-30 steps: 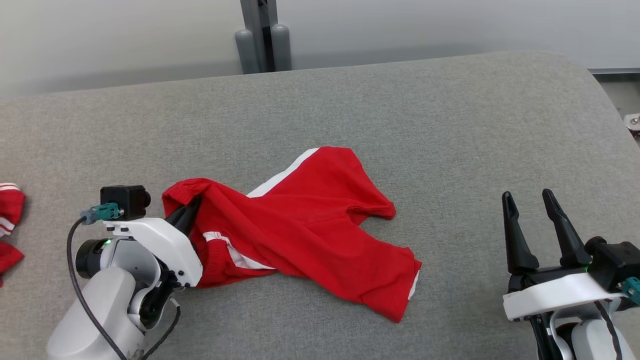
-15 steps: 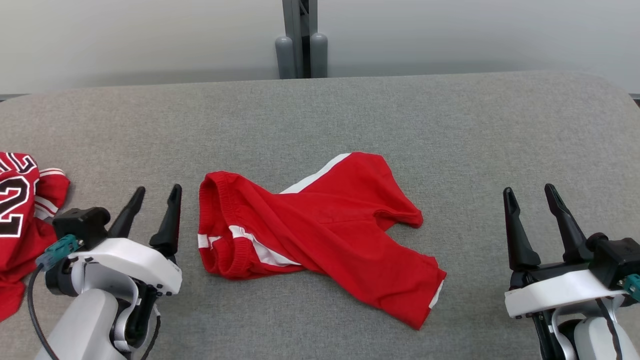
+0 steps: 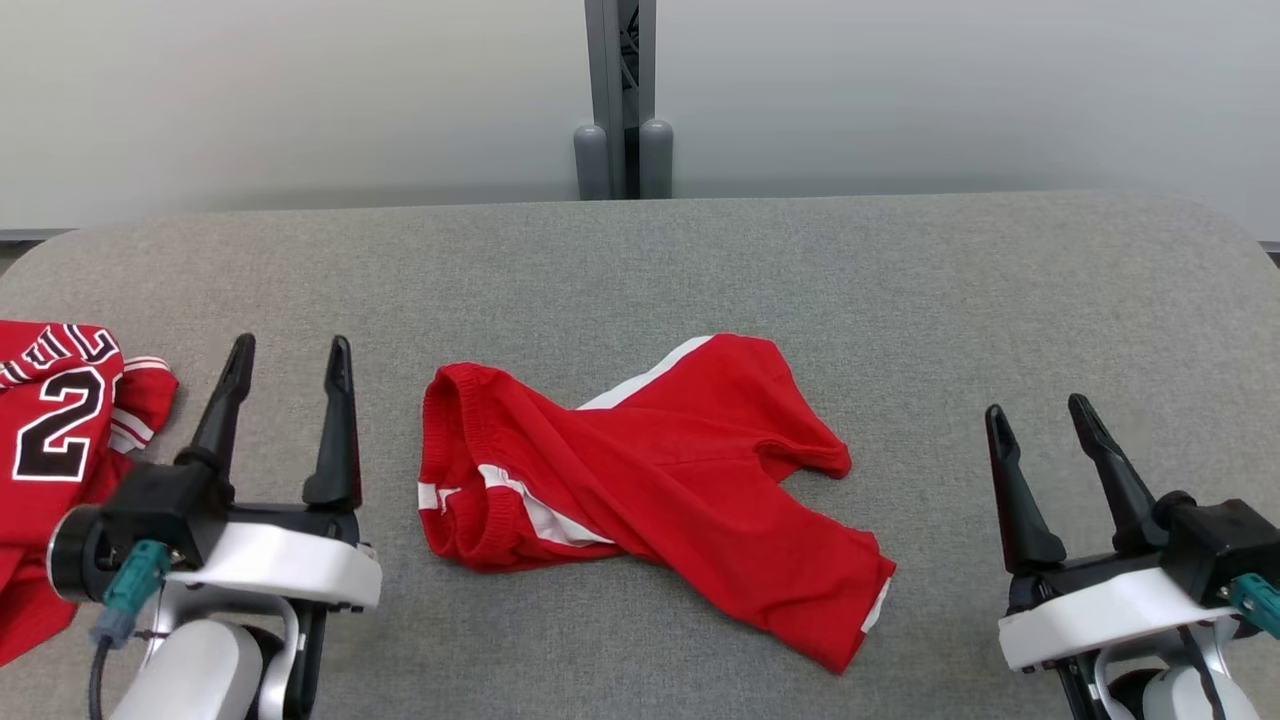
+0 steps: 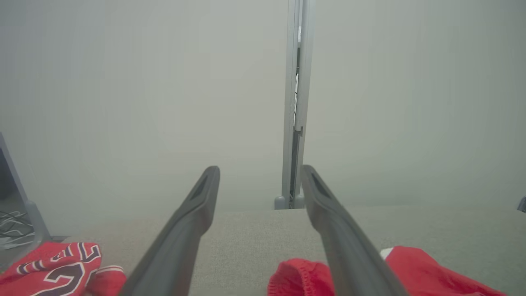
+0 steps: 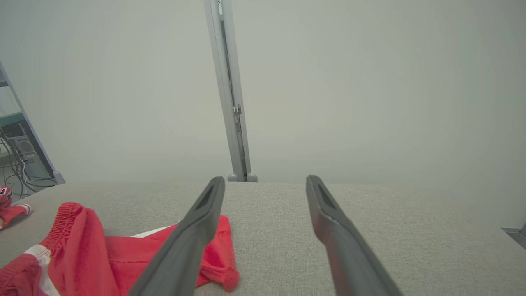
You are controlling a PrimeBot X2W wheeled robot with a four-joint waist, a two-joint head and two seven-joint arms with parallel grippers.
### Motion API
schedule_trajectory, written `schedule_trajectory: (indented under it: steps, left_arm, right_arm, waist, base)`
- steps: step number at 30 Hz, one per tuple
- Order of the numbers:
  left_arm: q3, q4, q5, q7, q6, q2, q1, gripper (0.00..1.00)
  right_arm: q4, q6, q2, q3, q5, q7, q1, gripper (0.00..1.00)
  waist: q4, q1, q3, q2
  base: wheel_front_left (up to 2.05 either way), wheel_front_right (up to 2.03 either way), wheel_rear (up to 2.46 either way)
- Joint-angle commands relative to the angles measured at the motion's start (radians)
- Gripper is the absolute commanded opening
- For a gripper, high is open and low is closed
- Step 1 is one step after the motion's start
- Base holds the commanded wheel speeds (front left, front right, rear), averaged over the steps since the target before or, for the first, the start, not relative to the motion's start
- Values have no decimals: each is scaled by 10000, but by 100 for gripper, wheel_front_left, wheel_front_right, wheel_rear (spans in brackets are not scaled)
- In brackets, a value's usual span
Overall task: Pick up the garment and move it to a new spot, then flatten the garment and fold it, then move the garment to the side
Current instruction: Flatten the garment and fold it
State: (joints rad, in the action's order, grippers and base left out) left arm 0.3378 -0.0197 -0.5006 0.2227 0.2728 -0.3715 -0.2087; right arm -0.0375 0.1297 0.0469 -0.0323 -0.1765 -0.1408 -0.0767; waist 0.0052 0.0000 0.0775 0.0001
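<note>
While both arms sit at the near edge, we log the head view first. Red shorts lie crumpled at the middle of the grey padded table, with the elastic waistband to the left, white side stripes showing and one leg trailing near-right. The left gripper stands just left of the waistband, fingers spread wide, with nothing between them and clear of the cloth. The right gripper is well apart on the right, equally wide and empty. A numbered jersey lies bunched at the table's left edge, with a black "2" outlined in white.

Left wrist view: the left gripper frames a grey post at the far edge. It gives the ribbed waistband of the shorts close up, beside one finger. The jersey is at lower left.

Right wrist view: the right gripper is spread over bare table. The shorts are at lower left, partly behind one finger. We also note cables beyond the table's end.
</note>
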Motion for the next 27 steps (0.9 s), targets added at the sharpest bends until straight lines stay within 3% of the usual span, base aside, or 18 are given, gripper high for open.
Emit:
schedule_trajectory:
  steps: [1,10,27]
  left_arm:
    - [122,56,168,-68,126,-89,181,100]
    - [507,-194,389,-135,404,35,736,100]
    - [570,-347,230,-59,285,66,544,100]
  right_arm:
    - [109,20,74,27,56,75,135,100]
    - [239,20,71,109,-177,185,469,100]
    - [164,20,69,-325,-15,450,326,100]
  waist:
    - [-16,0,-23,-1]
    - [-138,0,-47,-1]
    - [-62,0,55,-1]
  base:
    - [0,0,0]
    - [0,0,0]
    - [0,0,0]
